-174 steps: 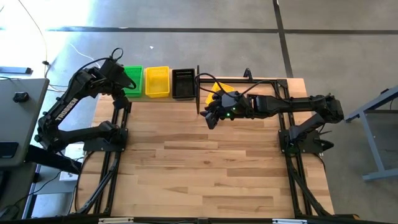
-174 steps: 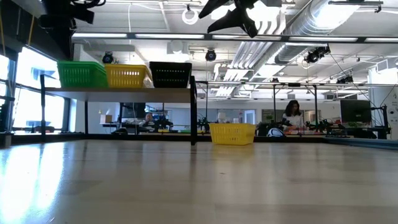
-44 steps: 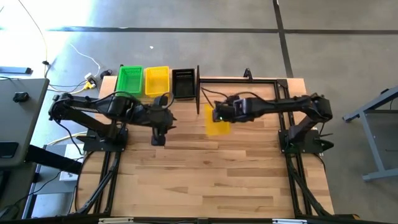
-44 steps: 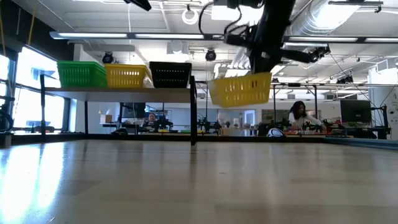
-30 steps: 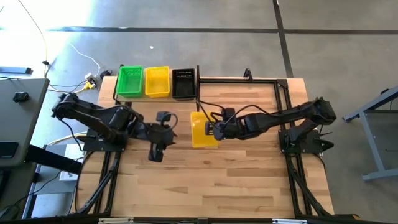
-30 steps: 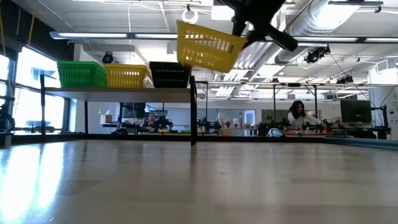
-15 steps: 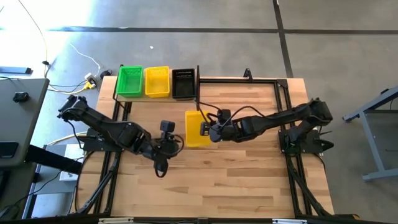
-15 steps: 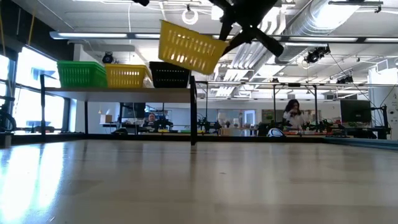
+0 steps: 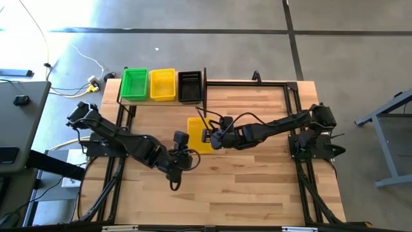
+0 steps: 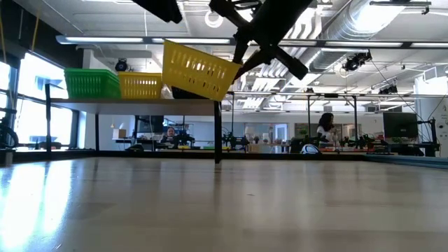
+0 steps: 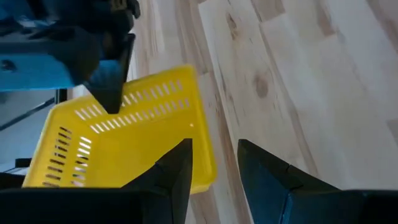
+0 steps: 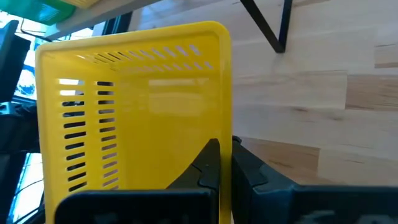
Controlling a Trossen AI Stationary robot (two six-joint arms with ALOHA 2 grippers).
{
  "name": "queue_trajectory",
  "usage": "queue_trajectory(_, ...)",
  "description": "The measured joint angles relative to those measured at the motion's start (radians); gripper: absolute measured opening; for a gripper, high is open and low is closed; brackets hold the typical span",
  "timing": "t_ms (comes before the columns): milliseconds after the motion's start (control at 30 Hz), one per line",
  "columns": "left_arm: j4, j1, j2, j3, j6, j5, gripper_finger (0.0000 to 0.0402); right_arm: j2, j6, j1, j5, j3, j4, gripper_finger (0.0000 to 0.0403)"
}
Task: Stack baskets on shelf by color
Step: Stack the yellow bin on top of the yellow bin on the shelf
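I read the shelf (image 9: 162, 101) as already loaded along one row: a green basket (image 9: 134, 84), a yellow basket (image 9: 162, 84) and a black basket (image 9: 189, 86) sit side by side on the board. From directly above I cannot tell how many baskets are nested in each pile, so I give no count per color.

The item in transit is a second yellow basket (image 9: 199, 134). My right hand (image 9: 210, 136) is pressed together on one wall of it; the right wrist view shows both fingers pinching the rim with the open basket extending forward from them. In the low view this carried basket (image 10: 198, 70) hangs tilted, clear of the tabletop (image 9: 257, 187), at about shelf height and just in front of the shelf's black upright (image 10: 218, 124).

My left hand (image 9: 179, 158) hovers beside the right hand, on the side away from the shelf, with the carried basket between the two. Its fingers (image 11: 177, 174) are spread and hold nothing; its wrist view looks past them onto the basket's perforated wall.

Judged status:
- Done: one row of three colors placed; one more yellow basket lifted.
- In hand: carrying that basket toward the yellow pile, which lies ahead of the right hand, past the carried basket.
- Left: level the basket, nest it into the yellow one, release.

No other loose baskets show on the tabletop in any view, so I cannot tell whether more remain to stack.
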Motion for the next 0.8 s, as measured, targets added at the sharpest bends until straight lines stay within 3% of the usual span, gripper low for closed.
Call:
queue_trajectory(633, -0.059, 0.04, 0.082, 0.001, -0.076, -0.033, 0.0116, -0.001, -0.019, 0.051, 0.01, 0.0, 0.11, 0.0)
queue_trajectory(800, -0.062, 0.047, 0.082, 0.001, -0.063, 0.014, 0.0076, -0.001, -0.026, 0.059, 0.025, 0.0, 0.116, 0.0)
